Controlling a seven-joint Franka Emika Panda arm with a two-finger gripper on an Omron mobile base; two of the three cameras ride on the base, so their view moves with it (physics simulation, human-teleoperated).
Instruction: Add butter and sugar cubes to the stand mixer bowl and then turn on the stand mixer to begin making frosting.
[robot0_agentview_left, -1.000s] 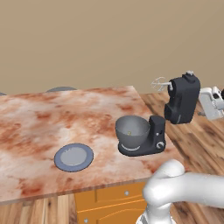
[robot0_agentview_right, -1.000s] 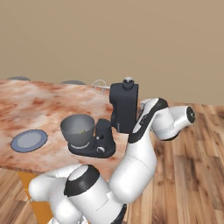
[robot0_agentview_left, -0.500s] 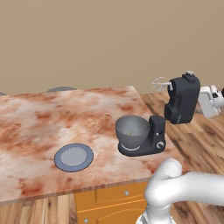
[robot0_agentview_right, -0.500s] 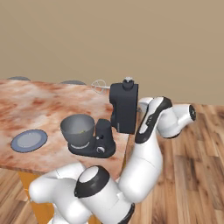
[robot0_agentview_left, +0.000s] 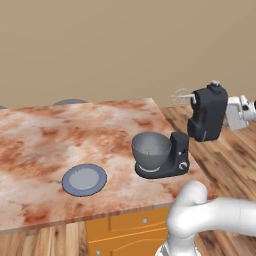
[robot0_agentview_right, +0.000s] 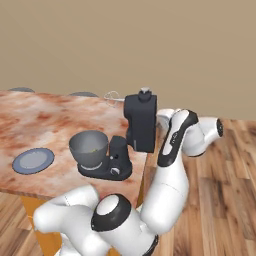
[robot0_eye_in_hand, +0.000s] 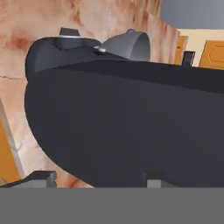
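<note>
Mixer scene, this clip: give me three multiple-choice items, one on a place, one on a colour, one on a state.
1. Where is the plate?
A. on the counter, apart from the mixer
B. under the bowl
C. on the floor

2. What colour is the mixer?
A. white
B. dark charcoal
C. red

3. How is the mixer's head?
A. lowered over the bowl
B. raised, whisk clear of the bowl
C. lying on the counter

Key: A, bare marble counter separates them; B, base, column and head all look near-black; B, the whisk sticks out high, away from the bowl.
</note>
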